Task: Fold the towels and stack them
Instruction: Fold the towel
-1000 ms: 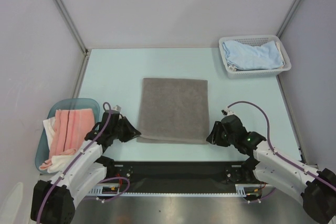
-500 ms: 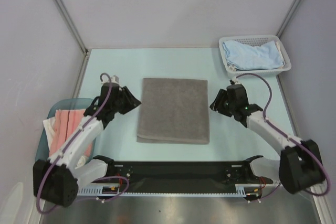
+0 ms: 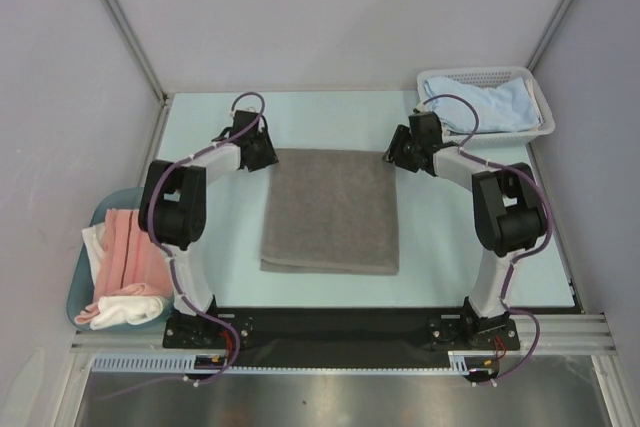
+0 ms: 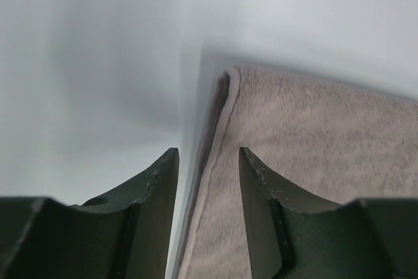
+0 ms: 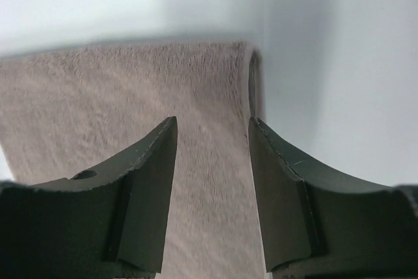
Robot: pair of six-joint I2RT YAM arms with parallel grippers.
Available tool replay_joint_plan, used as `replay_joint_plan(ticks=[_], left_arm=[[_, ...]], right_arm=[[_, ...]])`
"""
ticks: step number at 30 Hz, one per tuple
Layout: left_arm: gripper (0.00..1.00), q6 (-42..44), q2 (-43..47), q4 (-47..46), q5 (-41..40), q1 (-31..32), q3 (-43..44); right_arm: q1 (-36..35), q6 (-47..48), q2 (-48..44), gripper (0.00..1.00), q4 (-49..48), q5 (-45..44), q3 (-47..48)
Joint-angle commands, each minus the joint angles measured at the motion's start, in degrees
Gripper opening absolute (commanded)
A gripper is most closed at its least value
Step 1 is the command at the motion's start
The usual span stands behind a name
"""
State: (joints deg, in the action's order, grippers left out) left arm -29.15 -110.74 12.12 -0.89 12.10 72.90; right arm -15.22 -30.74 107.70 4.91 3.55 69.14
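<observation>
A grey towel (image 3: 331, 209), folded once, lies flat in the middle of the table. My left gripper (image 3: 266, 153) is open at its far left corner, its jaws straddling the towel's edge (image 4: 219, 129). My right gripper (image 3: 393, 155) is open at the far right corner, the towel (image 5: 209, 161) between its jaws. A salmon-pink towel (image 3: 130, 249) and a white towel (image 3: 118, 307) lie in the teal tub (image 3: 100, 215) at the left. A light blue towel (image 3: 480, 104) sits in the white mesh basket (image 3: 487, 137) at the far right.
The enclosure's grey walls stand close behind and on both sides. The black base rail (image 3: 330, 327) runs along the near edge.
Both arms have stretched from the towel's near corners to its far corners. The towel has not moved.
</observation>
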Motion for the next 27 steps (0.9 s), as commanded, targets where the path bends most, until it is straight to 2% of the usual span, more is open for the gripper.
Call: replay_joint_plan(ticks=[1,12,27], left_arm=[[0.47,4.3,-2.9,2.0,2.0,-0.6,7.5],[0.47,6.4,-11.2,5.1,2.7,-1.3,14.5],[0.45,6.0,-14.9,7.1,3.1,-1.4,18.7]], right_arm=[[0.2,2.3,3.7,0.52,0.6,-0.1,4.8],[0.5,4.6,10.3,0.50,4.9,-3.6,11.3],[0.0,6.5,14.3,0.47,7.2,-7.2,16.9]])
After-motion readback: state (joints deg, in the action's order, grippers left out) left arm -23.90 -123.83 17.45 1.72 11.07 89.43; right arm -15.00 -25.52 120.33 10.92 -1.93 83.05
